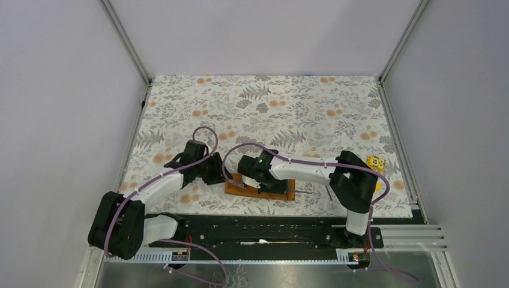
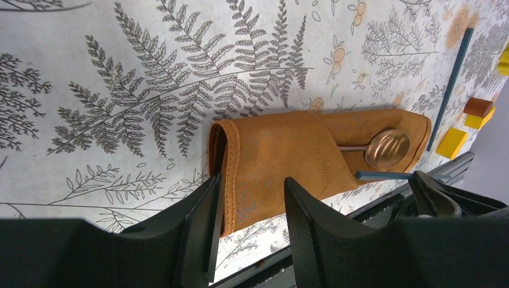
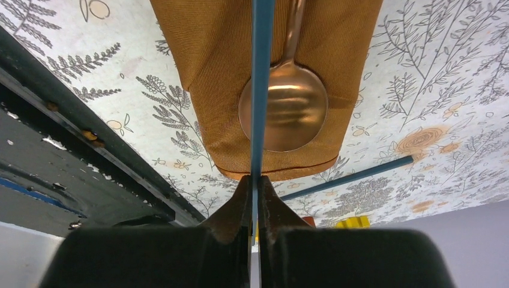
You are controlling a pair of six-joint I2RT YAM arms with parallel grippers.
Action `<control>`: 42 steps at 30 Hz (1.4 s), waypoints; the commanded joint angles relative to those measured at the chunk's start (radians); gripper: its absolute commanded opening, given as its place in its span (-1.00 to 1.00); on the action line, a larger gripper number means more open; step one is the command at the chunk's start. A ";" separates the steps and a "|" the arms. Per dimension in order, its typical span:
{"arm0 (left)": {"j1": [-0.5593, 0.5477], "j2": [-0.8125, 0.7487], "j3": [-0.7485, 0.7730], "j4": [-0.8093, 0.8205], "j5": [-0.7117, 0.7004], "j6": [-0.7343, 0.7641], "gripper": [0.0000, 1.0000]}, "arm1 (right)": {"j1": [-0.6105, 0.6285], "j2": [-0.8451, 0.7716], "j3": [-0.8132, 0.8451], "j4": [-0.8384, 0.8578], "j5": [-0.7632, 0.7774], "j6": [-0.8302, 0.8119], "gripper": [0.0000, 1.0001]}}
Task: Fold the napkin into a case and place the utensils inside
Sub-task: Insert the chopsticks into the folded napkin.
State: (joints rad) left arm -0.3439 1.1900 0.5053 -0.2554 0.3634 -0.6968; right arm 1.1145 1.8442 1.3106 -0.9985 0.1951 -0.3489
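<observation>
Bright, even light, faint shadows; the spoon (image 3: 288,108) glints softly.

Pale grey walls (image 1: 60,90); floral tablecloth (image 1: 270,108).

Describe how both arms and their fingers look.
The left arm and right arm match: white link shells, black joints, a purple cable looping along each. A small green light glows near the right wrist. The left fingers and right fingers are matte black tapered wedges.

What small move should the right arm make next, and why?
Probably slide the rod forward into the pocket of the case, beside the spoon. The right end effector is shut on the rod, whose tip seems only at the pocket edge, over the spoon's bowl.
</observation>
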 commanded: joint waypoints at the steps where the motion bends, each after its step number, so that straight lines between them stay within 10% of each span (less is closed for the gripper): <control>1: -0.009 0.004 -0.028 0.057 0.014 0.006 -0.10 | -0.001 0.013 0.010 -0.054 0.035 -0.016 -1.00; 42: -0.009 0.027 -0.111 0.159 0.035 -0.039 -0.58 | 0.007 0.268 0.350 0.027 -0.111 -0.073 -1.00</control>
State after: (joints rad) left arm -0.3492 1.2331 0.4141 -0.1360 0.3832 -0.7341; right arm 1.1145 2.0865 1.5818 -0.9745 0.1127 -0.4072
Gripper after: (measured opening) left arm 0.212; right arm 0.039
